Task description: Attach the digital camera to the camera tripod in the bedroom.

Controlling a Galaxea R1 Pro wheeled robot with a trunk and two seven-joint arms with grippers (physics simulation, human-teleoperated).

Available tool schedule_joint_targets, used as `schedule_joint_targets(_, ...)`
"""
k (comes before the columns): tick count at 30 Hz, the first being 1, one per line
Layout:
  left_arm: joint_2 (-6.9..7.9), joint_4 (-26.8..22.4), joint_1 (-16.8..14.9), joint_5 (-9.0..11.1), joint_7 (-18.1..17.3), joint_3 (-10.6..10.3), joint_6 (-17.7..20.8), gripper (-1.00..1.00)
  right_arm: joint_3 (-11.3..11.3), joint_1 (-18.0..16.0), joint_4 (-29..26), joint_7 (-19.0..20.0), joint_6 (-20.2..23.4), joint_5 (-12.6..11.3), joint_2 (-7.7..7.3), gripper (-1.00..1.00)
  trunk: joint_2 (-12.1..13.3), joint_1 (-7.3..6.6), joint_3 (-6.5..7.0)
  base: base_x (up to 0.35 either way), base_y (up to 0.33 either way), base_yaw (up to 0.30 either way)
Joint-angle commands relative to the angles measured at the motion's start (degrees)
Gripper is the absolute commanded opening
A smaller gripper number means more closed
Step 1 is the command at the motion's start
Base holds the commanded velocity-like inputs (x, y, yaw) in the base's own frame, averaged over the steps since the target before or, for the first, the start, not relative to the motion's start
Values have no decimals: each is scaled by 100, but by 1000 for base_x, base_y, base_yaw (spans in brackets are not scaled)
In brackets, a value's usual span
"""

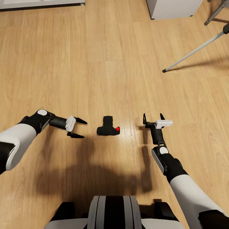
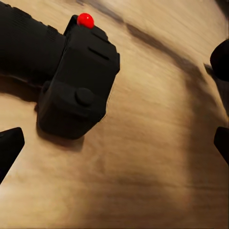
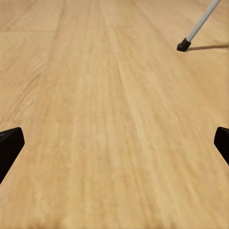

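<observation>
The digital camera (image 1: 108, 127) lies on the light wood floor between my two arms, small and black, lens barrel pointing away from me, red button on its right side. My left gripper (image 1: 81, 128) is open just left of it, fingers pointing at the camera, a short gap apart. The left wrist view shows the camera (image 2: 71, 76) close ahead. My right gripper (image 1: 153, 118) is open to the camera's right, pointing away from me, with nothing in it. Silver legs of the camera tripod (image 1: 194, 52) reach in at the far right; one black foot (image 3: 183, 46) shows in the right wrist view.
A white furniture base (image 1: 173, 9) stands at the far edge, left of the tripod legs. Another white base (image 1: 41, 3) runs along the far left. My own trunk (image 1: 114, 211) fills the near edge. Bare wood floor (image 1: 95, 63) stretches ahead.
</observation>
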Motion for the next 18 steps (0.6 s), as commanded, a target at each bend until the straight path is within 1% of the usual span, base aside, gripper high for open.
schedule_joint_targets(1, -10, 80, 0, -60, -7, 56, -106, 100, 34, -4, 4, -40, -17, -28, -8, 100, -1, -1, -2, 0, 0, 0)
schedule_joint_targets(5, -31, 327, 1, -58, 109, 56, -313, 100, 34, -4, 8, -40, -16, -28, -8, 100, -1, -1, -2, 0, 0, 0)
schedule_joint_targets(6, -39, 400, 1, -59, 283, 55, -399, 100, 34, -4, 9, -40, -16, -28, -8, 100, -1, -1, -2, 0, 0, 0)
schedule_joint_targets(12, -71, 579, 2, -64, 1046, 52, -590, 100, 32, -4, 21, -40, -16, -28, -8, 100, -1, -1, -2, 0, 0, 0)
schedule_joint_targets(14, -78, 743, 2, -64, 1284, 51, -689, 100, 32, -4, 38, -40, -16, -28, -8, 100, -1, -1, -2, 0, 0, 0)
schedule_joint_targets(18, -88, 875, 2, -65, 1439, 53, -872, 100, 32, -4, 48, -40, -16, -28, -8, 100, -1, -1, -2, 0, 0, 0)
